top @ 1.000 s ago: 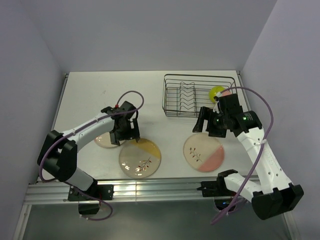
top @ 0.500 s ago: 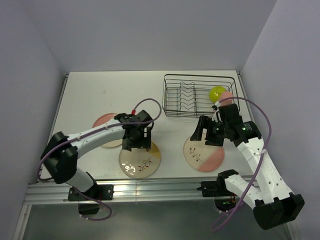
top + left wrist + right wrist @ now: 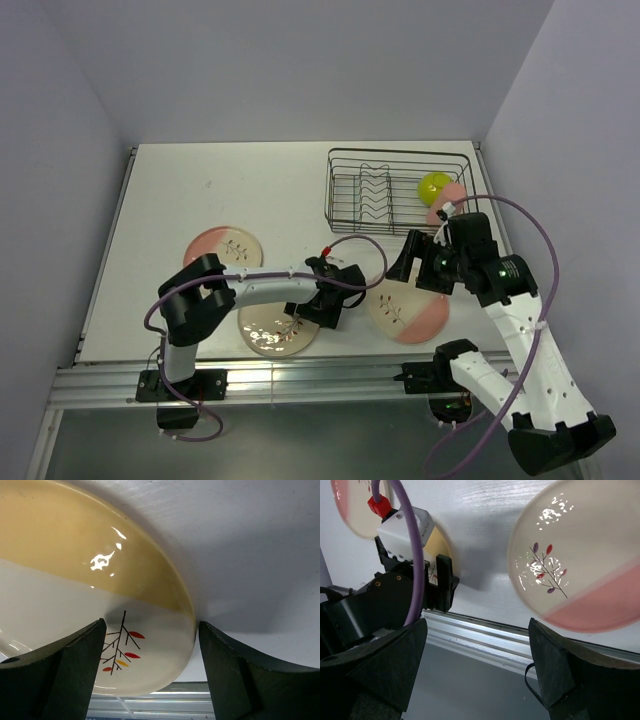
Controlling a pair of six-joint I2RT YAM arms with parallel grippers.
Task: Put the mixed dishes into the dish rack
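Observation:
A cream and yellow plate [image 3: 268, 330] lies flat near the table's front edge. My left gripper [image 3: 328, 305] is open at its right rim. In the left wrist view the plate's rim [image 3: 150, 625] lies between the spread fingers [image 3: 55, 675], untouched. A cream and pink plate [image 3: 412, 312] lies to the right and also shows in the right wrist view [image 3: 580, 575]. My right gripper [image 3: 408, 262] hovers open and empty over its far-left edge. A second pink plate [image 3: 224, 247] lies at the left. The lime-green bowl [image 3: 434, 185] and pink cup [image 3: 453, 196] sit in the black wire dish rack [image 3: 350, 190].
The rack's wavy dividers [image 3: 372, 195] hold nothing. The aluminium rail [image 3: 300, 380] runs along the table's front edge. My left arm's wrist and purple cable [image 3: 405, 580] show in the right wrist view, close to my right gripper [image 3: 475, 680]. Walls close in left, right and back.
My left gripper has swept right across the yellow plate to its right rim and dropped low. The left pink plate is uncovered. My right gripper has moved slightly.

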